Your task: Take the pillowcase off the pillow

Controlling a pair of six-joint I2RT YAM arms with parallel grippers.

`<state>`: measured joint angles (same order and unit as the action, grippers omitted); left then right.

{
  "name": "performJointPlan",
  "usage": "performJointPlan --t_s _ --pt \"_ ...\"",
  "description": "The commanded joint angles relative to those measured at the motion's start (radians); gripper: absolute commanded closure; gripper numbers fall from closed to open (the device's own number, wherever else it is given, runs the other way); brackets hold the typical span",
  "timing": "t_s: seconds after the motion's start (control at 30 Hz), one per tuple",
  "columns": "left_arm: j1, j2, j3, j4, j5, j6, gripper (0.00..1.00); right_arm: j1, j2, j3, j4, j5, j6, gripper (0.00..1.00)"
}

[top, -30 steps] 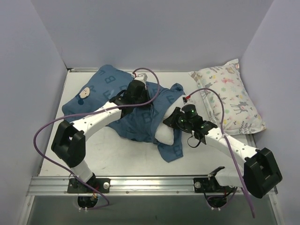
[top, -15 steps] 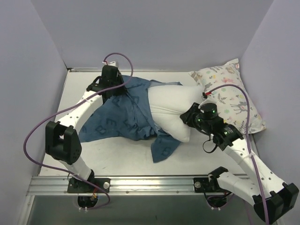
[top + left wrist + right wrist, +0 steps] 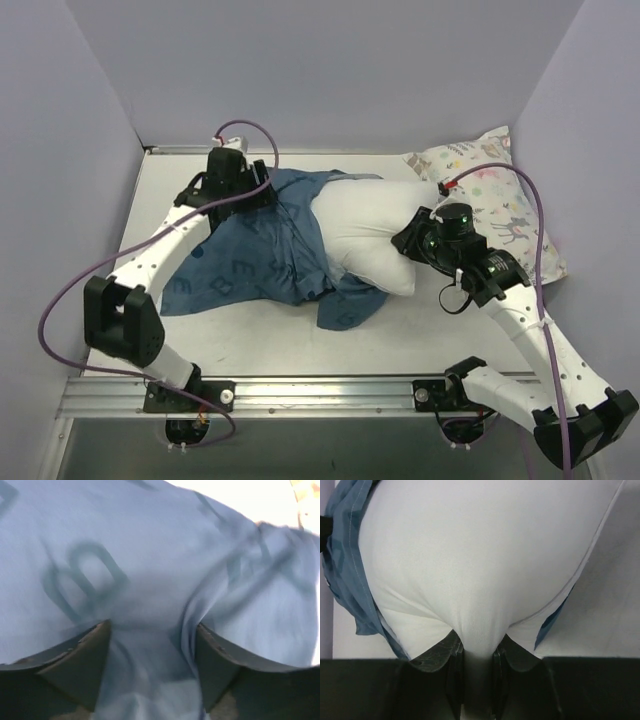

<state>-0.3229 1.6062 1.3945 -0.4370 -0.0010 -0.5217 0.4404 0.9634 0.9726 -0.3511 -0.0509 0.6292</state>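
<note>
My right tool (image 3: 476, 649) clenched on pinched fold of pillow (image 3: 365, 228). My left tool (image 3: 152, 630) released: jaws spread, pillowcase (image 3: 250, 262) cloth loose between them. Pillow lay mid-tabletop (image 3: 430, 335), mostly bare. Pillowcase lapped over its left end, remainder spread flat leftward.

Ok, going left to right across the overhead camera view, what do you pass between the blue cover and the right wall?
dark-blue letter-printed fabric pillowcase → plain white stuffed pillow → right gripper, pinching the pillow's end → white floral-print pillow
</note>
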Motion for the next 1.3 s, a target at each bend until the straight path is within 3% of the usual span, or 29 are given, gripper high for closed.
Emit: performJointPlan --t_s 0.0,0.17,0.27,0.3,0.37,0.5,0.6,0.63,0.7,0.73,0.83,1.1,1.2,1.27 --pt "-0.060 -0.179 -0.083 0.082 -0.054 0.002 0.24 0.006 0.027 0.150 0.032 0.108 -0.032 1.00" --pt "-0.235 -0.386 -0.248 0.054 -0.144 -0.052 0.18 0.021 0.101 0.258 -0.008 0.137 -0.054 1.00" --pt "-0.342 -0.474 -0.389 0.031 -0.302 -0.151 0.17 0.029 0.124 0.307 -0.022 0.146 -0.059 1.00" --pt "-0.364 -0.494 -0.429 0.055 -0.339 -0.202 0.16 0.031 0.130 0.316 -0.023 0.146 -0.059 1.00" --pt "-0.396 -0.529 -0.541 0.098 -0.373 -0.239 0.02 0.043 0.138 0.334 -0.029 0.149 -0.059 1.00" --pt "-0.432 -0.513 -0.624 0.219 -0.421 -0.273 0.03 0.061 0.147 0.356 -0.045 0.164 -0.065 1.00" --pt "-0.429 -0.465 -0.638 0.262 -0.458 -0.276 0.22 0.064 0.149 0.379 -0.061 0.172 -0.071 1.00" --pt "-0.423 -0.459 -0.635 0.259 -0.471 -0.279 0.54 0.061 0.147 0.388 -0.075 0.190 -0.082 1.00" --pt "-0.401 -0.443 -0.623 0.200 -0.514 -0.296 0.89 0.057 0.147 0.425 -0.094 0.209 -0.095 1.00" --pt "-0.357 -0.439 -0.593 0.161 -0.539 -0.305 1.00 0.041 0.146 0.439 -0.113 0.218 -0.101 1.00" --pt "-0.270 -0.414 -0.546 0.026 -0.639 -0.330 1.00 -0.023 0.143 0.497 -0.143 0.165 -0.102 1.00" --pt "0.187 -0.301 -0.447 -0.074 -0.663 -0.311 1.00 -0.265 0.156 0.627 -0.201 -0.025 -0.063 1.00" --pt "0.287 -0.295 -0.382 -0.098 -0.631 -0.272 1.00 -0.293 0.158 0.655 -0.212 -0.064 -0.056 1.00" --pt "0.289 -0.345 -0.348 -0.104 -0.697 -0.233 1.00 -0.293 0.153 0.649 -0.212 -0.076 -0.057 1.00"
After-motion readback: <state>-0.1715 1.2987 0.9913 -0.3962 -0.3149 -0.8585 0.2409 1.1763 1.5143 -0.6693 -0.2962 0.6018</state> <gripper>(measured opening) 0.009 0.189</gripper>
